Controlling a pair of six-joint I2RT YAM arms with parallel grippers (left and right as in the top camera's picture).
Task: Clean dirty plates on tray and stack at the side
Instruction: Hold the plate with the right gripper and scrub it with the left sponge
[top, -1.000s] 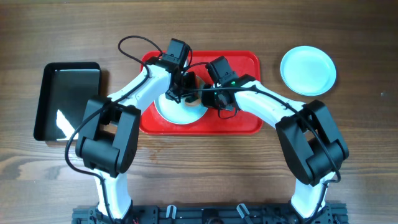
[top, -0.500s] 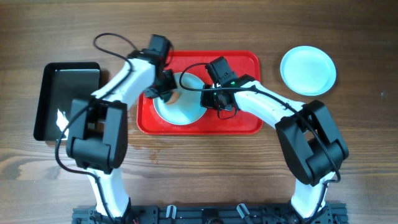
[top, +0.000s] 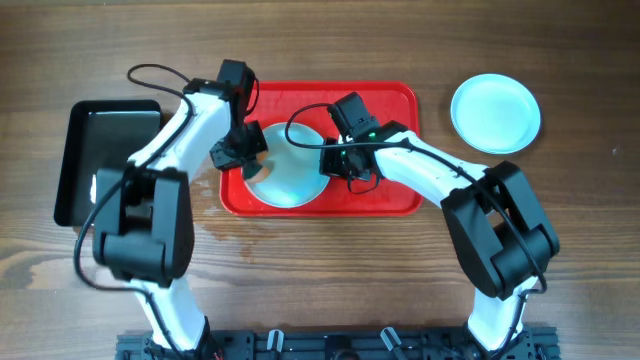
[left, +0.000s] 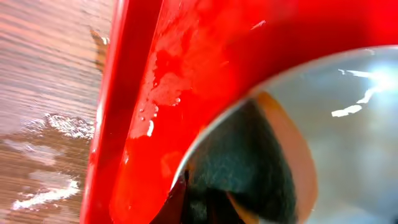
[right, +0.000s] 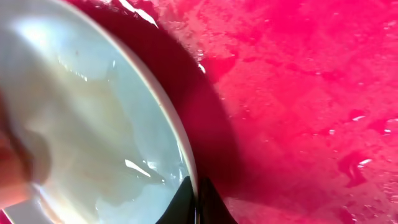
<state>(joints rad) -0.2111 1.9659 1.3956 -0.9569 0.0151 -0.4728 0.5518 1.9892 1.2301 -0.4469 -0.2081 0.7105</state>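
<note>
The red tray (top: 395, 195) lies with its long axis left to right across the table (top: 560, 230). On its left half sits the dirty plate (top: 295, 172), face up, round, so no long axis of its own. The right gripper (right: 196, 200) is pinched tight on the plate's right rim, and a dark shadow falls on the tray beside that edge. The left gripper (top: 245, 155) is closed on a green-and-orange sponge (left: 249, 162) at the plate's left edge, just inside the tray's rim.

A second ago the left arm covered the plate's middle; now it has swung out to the left, and the pale face shows. The right arm has barely budged.

The tray floor is wet, and puddles (left: 56, 130) glisten on the wood beside it (grain running crosswise). A second plate (top: 495, 113) sits on the table far right, and a black tray (top: 110, 150) far left.
</note>
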